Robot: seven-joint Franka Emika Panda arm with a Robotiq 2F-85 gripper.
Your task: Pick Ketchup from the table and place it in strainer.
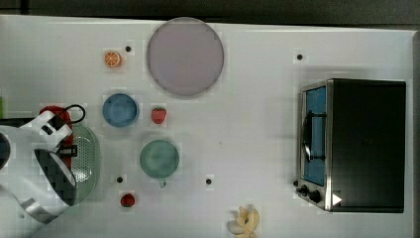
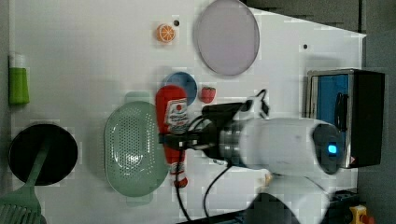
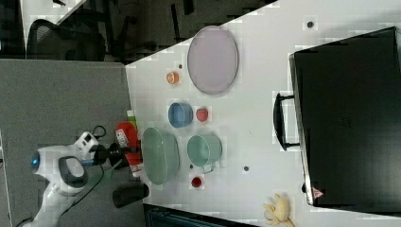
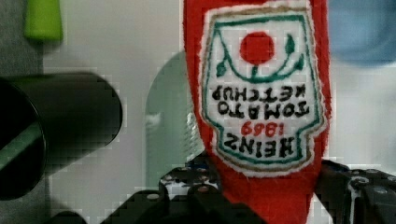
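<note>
White tabletop (image 1: 257,129), matte. Ketchup (image 2: 172,122) — elongated red plush bottle, stitched white label reading "Heinz 1869 Tomato Ketchup" in the wrist view, tapering to a small cap. It lies pinched between the black fingers of the gripper (image 2: 177,140), held above the table beside the rim of the strainer (image 2: 133,149), at the left view's right. Strainer: pale green oval plastic, bottom perforated — holes plain in the left view, while the top view has the arm covering part of it. Nearby: round blue bowl (image 1: 120,109), teal-green bowl (image 1: 159,158), strawberry (image 1: 158,115), grey disc plate (image 1: 184,56), toaster oven (image 1: 356,145).
</note>
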